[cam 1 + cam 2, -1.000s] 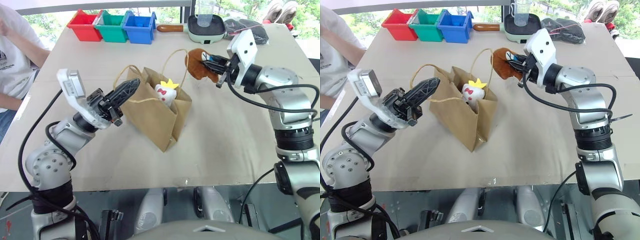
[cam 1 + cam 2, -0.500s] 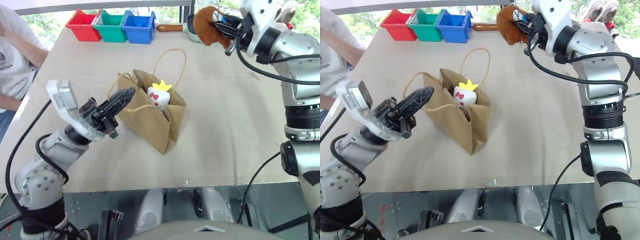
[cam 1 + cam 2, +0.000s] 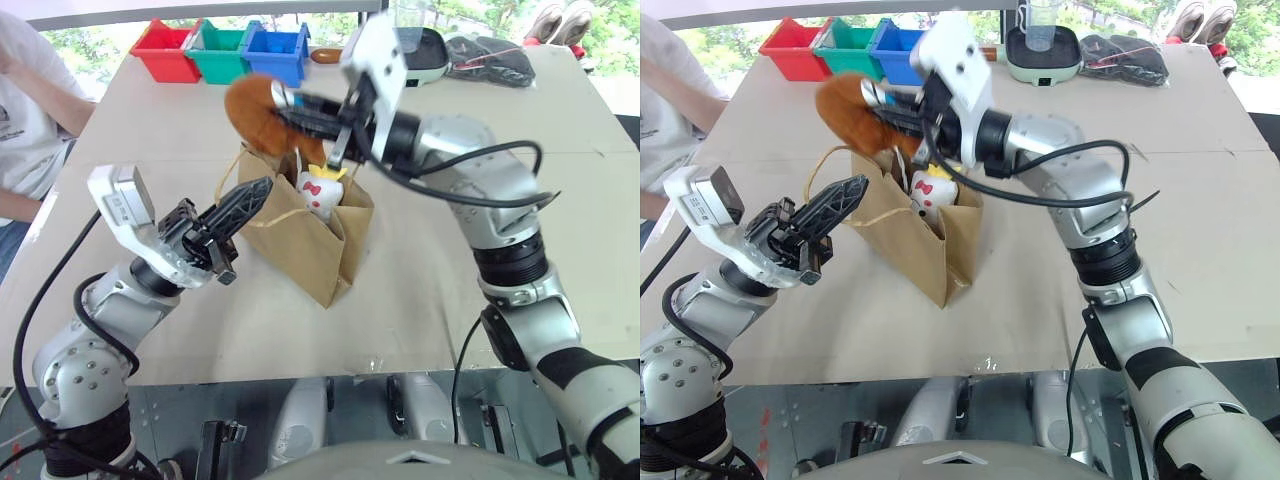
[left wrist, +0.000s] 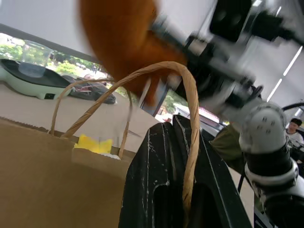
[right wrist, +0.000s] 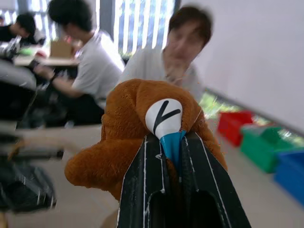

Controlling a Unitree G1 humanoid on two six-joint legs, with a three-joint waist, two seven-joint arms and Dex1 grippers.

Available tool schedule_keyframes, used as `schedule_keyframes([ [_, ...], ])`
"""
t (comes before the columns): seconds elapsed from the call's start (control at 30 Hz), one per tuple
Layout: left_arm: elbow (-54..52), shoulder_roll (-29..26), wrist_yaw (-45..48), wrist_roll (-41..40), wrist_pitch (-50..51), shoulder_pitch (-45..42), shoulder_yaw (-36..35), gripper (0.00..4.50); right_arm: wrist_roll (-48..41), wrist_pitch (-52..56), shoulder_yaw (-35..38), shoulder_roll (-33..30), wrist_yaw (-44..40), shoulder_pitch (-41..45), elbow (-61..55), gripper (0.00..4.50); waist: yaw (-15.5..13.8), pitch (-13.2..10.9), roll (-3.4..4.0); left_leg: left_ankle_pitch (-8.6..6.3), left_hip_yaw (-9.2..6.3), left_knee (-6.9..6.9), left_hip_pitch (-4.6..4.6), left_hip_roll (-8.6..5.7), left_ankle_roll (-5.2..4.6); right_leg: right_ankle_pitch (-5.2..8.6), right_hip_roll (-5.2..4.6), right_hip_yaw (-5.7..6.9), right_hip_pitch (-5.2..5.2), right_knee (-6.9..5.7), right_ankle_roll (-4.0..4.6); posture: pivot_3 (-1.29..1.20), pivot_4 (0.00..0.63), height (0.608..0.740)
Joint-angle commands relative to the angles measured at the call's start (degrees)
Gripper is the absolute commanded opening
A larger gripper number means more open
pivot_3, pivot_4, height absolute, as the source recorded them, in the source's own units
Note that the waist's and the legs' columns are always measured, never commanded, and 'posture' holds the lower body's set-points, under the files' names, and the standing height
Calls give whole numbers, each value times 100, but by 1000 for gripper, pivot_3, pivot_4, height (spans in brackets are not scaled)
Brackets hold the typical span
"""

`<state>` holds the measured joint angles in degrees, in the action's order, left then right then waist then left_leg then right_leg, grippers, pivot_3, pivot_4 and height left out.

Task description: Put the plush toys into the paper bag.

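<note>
We find the right claw [image 3: 300, 118] pinching the brown plush toy [image 3: 258, 110] by its blue-white patch, holding it above the paper bag [image 3: 305, 238], over the bag's far rim and a little toward the left edge of the surface [image 3: 450, 290]. The left claw [image 3: 250, 195] is pressed together on one cord handle [image 4: 190, 118], which runs across its black fingers, keeping the bag's mouth open. The white plush toy [image 3: 318, 190] with its yellow tip already sits inside the bag, so in our judgement one toy is in and one is left.

To do this step well, we judge that the brown toy should be brought squarely over the opening, lowered past the rim, and let go only when it is below the paper's edge; the left claw should keep the handle taut so the mouth does not fold shut. The white toy takes up part of the opening, and the free handle loop rises close under the right claw, where it could snag.

Along the far edge stand a red bin [image 3: 169, 50], a green bin [image 3: 224, 52] and a blue bin [image 3: 276, 53], with a small green electric pan [image 3: 428, 55] and a black bag [image 3: 490, 58] toward the far right corner, all well apart from the work. A person [image 3: 30, 110] sits at the left edge, clear of both arms.
</note>
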<state>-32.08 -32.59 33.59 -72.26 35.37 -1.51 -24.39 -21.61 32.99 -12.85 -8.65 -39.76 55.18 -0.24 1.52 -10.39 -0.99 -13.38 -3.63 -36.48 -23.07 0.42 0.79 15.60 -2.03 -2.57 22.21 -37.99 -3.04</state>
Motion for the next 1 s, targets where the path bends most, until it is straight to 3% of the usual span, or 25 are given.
schedule_keyframes([
  [0.03,-310,23,1,-142,-204,161,-222,0,182,59,-129,-102,-73,-91,132,31,-8,0,-1,0,-1,-1,0,-1,0,0,-1,-2,0,0,0,0,150,740],
  [0.13,-438,63,-89,-176,-317,397,-368,0,471,69,-605,-390,-480,-334,276,31,18,2,-2,0,1,2,6,-1,0,0,2,-4,0,0,0,0,150,740],
  [0.37,-548,146,-317,-115,-537,450,-371,0,385,73,-916,-834,-1497,-405,-6,31,84,1,-1,0,2,5,9,0,0,1,9,-5,0,-2,1,0,150,740],
  [0.47,-547,152,-353,-49,-592,409,-318,0,695,-370,-1183,-1042,-1914,-311,106,31,80,0,0,0,0,5,9,0,0,1,11,-3,0,-2,1,0,150,740],
  [0.67,-566,202,-241,195,-684,392,-25,0,1051,-1354,-1633,-723,-2601,-64,608,31,83,1,-1,0,4,5,11,-1,0,1,13,-3,0,-1,0,0,150,740],
  [0.77,-528,220,-157,373,-752,299,170,0,993,-1559,-1705,-458,-2963,-32,785,874,86,1,-2,0,2,5,11,0,0,1,14,-4,-1,-1,1,0,150,740],
  [0.87,-519,245,-164,399,-804,236,200,0,1198,-1866,-1597,-466,-2907,-123,945,2530,65,1,-2,0,-1,5,10,0,0,0,13,-2,-1,-1,1,0,150,740],
  [0.97,-532,212,-128,335,-826,288,100,0,1078,-1651,-1291,-591,-2766,-259,785,3743,42,2,-3,0,-5,2,9,0,1,0,5,1,-3,0,0,0,150,740],
  [1.0,-544,190,-105,288,-833,335,37,0,1050,-1584,-1184,-724,-2749,-334,658,3743,41,2,-3,0,-6,2,9,-1,1,0,5,1,-4,0,0,0,150,740],
])
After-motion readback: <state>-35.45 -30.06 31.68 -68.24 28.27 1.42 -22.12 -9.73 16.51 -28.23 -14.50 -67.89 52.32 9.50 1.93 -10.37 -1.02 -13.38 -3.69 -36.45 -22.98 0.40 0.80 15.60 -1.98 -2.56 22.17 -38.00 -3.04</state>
